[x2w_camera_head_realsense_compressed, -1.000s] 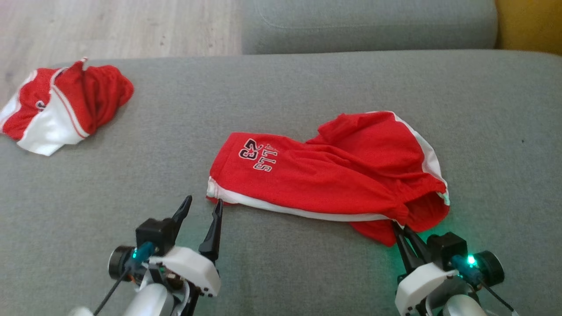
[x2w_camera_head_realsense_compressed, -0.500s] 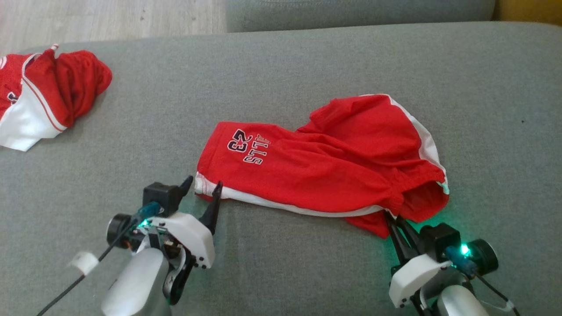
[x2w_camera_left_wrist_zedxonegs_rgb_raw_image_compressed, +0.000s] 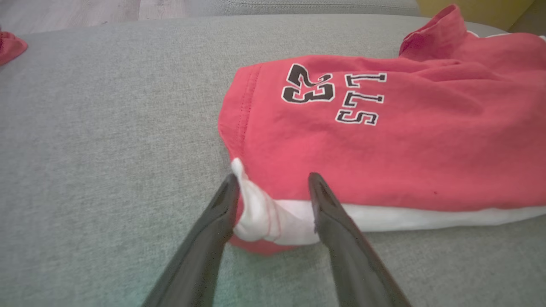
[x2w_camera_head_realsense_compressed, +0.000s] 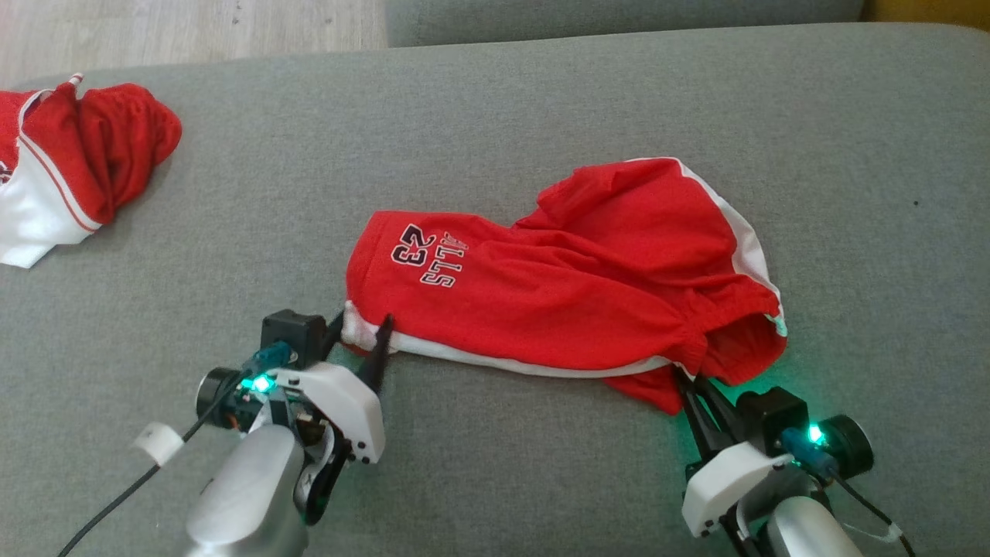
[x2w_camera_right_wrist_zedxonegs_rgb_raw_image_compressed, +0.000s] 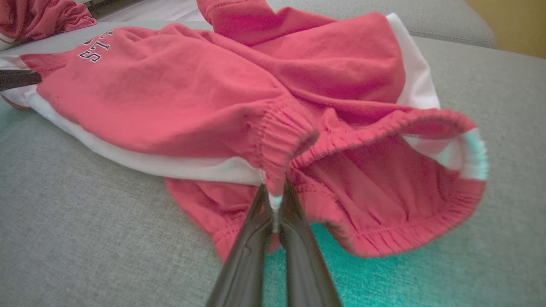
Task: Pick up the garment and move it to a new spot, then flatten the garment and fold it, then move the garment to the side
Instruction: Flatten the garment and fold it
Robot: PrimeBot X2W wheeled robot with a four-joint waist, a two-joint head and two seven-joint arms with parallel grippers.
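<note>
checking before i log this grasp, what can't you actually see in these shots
- Second red garment: cut off by the head view's left edge.
- Shorts lettering: part of the word is lost in a crease, left wrist view.
- Right hand fingertips: buried under the waistband in the head view.
- Left hand: how many layers lie between its fingers, hidden by the hem.

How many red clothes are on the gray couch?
2. Red shorts lie in the middle of the couch; another red garment is bunched at the far left, partly cut off by the picture's edge.
</note>
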